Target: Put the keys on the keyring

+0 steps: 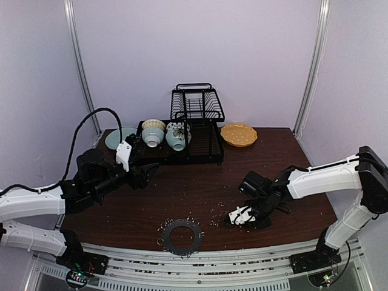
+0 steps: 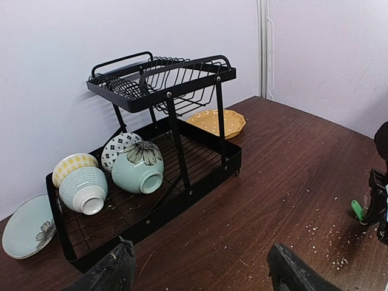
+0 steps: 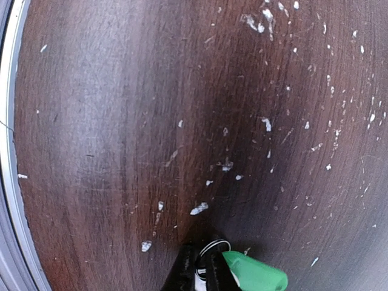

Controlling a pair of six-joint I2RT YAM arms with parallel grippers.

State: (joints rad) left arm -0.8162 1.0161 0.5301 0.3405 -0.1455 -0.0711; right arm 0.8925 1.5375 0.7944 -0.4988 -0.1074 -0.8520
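Near edge: the keyring [image 1: 182,236] lies flat on the table [image 1: 285,151], just inside the near edge and a bit left of the middle. Small wire loops run all round its rim. Pale crumbs [image 1: 215,209] are scattered round it and off to its right.

My right gripper [image 1: 240,217] is down low over the near-right part of the table. It sits right of the keyring and apart from it, tips pointing almost straight down. In the right wrist view my fingers [image 3: 188,270] are pinched together on the green key [image 3: 254,276]. The green head sticks out to one side, a silvery wire loop shows just above the tips, and the blade is hidden. The key is not on the ring. I can't tell if the tips touch the wood. Between key and ring there is open wood with only crumbs, and the near-right corner is bare wood.

My left gripper [image 1: 150,174] hovers over the left-middle of the table, jaws wide apart, holding nothing, aimed at the far side. The table's middle is open wood.

Far edge: a black two-tier dish rack [image 1: 197,130] runs from far-left to the middle, with bowls [image 1: 153,134] on their sides in its lower tier. A pale blue plate [image 1: 115,138] sits at the far-left corner just beside the rack. A scalloped yellow plate [image 1: 238,134] sits just right of the rack. The far-right corner is open.
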